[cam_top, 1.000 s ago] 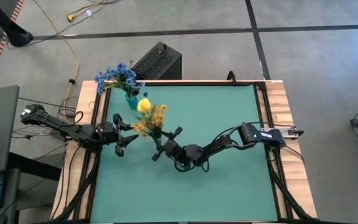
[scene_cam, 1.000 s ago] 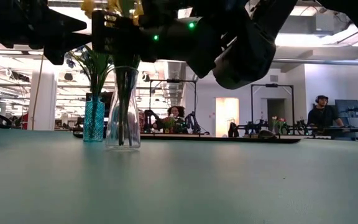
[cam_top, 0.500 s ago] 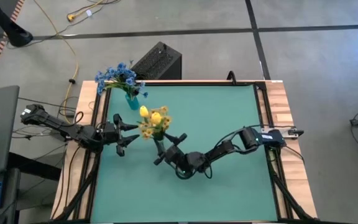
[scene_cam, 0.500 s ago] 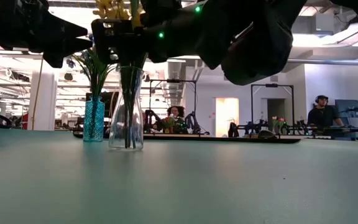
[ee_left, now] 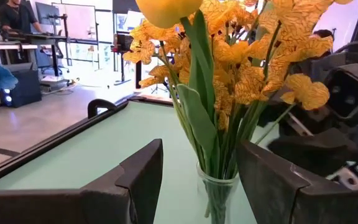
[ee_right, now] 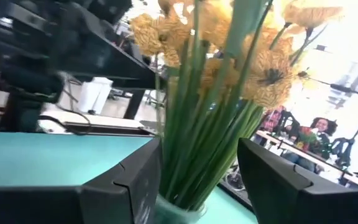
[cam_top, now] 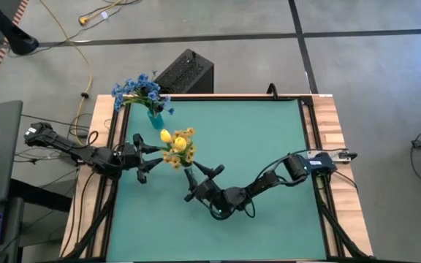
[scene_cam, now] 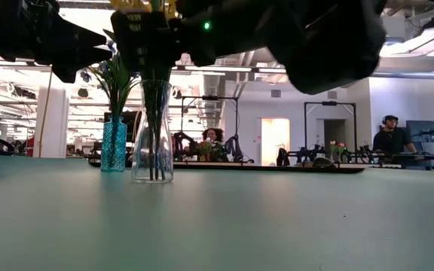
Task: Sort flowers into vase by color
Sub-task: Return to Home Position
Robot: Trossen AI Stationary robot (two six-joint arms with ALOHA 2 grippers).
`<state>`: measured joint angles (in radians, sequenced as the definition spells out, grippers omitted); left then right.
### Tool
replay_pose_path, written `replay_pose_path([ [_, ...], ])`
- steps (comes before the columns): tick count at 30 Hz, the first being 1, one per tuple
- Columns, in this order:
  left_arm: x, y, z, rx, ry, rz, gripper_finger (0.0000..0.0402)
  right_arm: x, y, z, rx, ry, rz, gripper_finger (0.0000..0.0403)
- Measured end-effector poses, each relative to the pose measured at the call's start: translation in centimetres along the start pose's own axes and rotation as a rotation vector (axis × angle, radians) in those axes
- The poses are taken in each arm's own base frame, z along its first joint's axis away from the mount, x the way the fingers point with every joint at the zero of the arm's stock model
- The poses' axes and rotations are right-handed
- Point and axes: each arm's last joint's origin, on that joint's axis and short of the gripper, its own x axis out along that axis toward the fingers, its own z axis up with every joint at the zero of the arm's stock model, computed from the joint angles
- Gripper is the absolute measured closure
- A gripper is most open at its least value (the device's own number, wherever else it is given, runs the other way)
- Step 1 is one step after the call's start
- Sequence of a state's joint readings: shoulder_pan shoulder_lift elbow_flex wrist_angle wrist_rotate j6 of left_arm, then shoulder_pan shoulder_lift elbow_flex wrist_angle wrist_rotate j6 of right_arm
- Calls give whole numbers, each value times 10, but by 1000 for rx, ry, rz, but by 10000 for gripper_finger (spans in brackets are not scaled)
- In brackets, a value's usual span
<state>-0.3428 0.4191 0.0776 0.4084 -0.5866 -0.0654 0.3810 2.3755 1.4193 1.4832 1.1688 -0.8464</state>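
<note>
- The yellow flowers (cam_top: 175, 142) stand in the transparent vase (scene_cam: 153, 154), left of centre in the high view, where their blossoms hide the vase.
- The blue flowers (cam_top: 141, 89) fill the blue vase (scene_cam: 114, 144) at upper left.
- The left gripper (cam_top: 154, 155) hangs just left of the bouquet, fingers spread and empty.
- The right gripper (cam_top: 201, 183), lower right of the bouquet, is likewise spread.
- In the low view the arms are dark shapes cut off at the top edge, seemingly above the vase.
</note>
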Motion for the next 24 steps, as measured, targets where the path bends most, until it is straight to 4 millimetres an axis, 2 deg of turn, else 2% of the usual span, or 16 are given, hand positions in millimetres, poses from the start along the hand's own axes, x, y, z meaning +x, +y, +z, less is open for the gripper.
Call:
replay_pose_path([
  [9, 1, -1, -2, -1, 14, -3, 212, -22, 0, 18, 38, 26, -2, 171],
  [12, 2, -1, -3, 0, 22, -2, 212, -27, -6, 33, 88, 17, 4, 177],
  [15, 3, -2, -4, -4, 33, -3, 212, -40, -6, 46, 115, 30, 23, 184],
  [19, 4, -4, -9, 10, 73, -34, 212, -66, -2, 62, -3, 52, 97, 193],
  [24, 7, -7, -21, 26, 180, -96, 212, -90, -20, 99, -27, 91, 105, 203],
])
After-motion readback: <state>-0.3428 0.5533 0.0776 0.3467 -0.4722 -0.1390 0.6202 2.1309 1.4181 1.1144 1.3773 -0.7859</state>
